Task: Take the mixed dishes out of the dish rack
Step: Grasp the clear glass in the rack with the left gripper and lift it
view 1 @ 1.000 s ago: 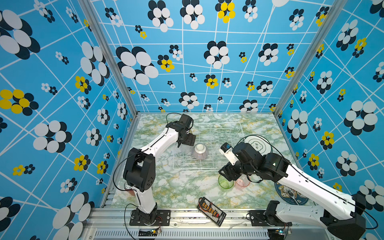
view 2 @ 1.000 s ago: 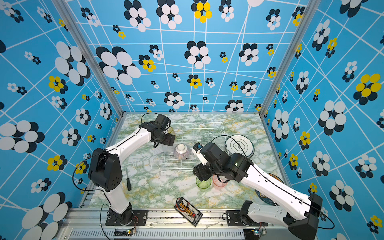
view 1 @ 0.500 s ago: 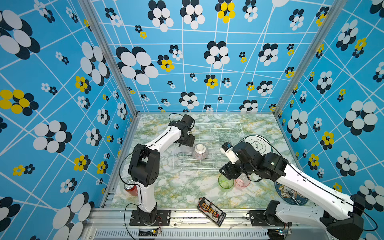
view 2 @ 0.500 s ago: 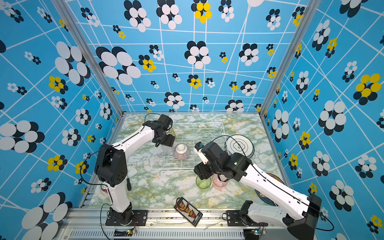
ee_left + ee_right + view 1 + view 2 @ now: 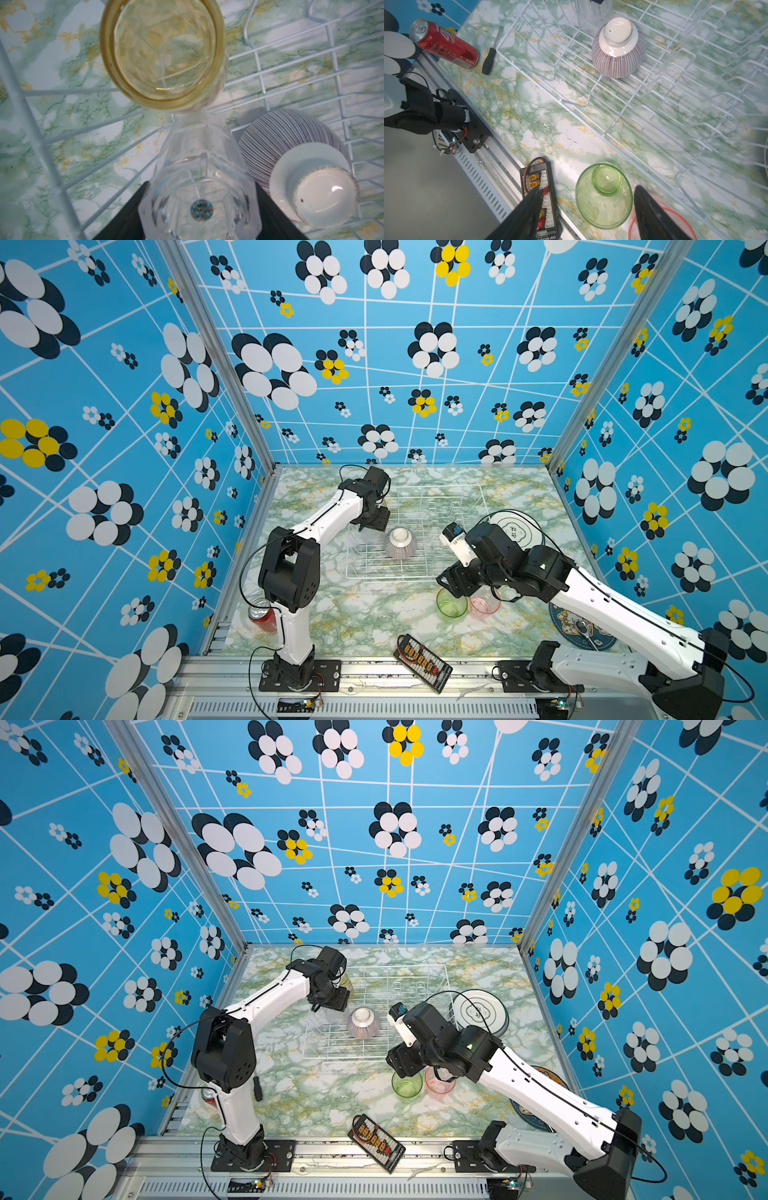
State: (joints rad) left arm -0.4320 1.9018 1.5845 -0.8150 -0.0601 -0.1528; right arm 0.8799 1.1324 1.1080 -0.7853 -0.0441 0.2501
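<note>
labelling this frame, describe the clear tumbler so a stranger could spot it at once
Find the white wire dish rack mid-table and look to its left end. There, beside an upturned striped bowl and a yellow tumbler, the clear tumbler sits between the left gripper's jaws: the only colourless glass.

Pink tumbler (image 5: 680,215) cropped, mat (image 5: 582,632) half hidden

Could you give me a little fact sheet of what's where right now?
In white wire dish rack: upside-down striped ribbed bowl, yellow translucent tumbler, clear faceted tumbler
On marble-patterned table: green translucent tumbler, pink translucent tumbler, white round plate
Left gripper: jaws either side of the clear faceted tumbler, contact unclear
Right gripper: jaws open above the green translucent tumbler
</note>
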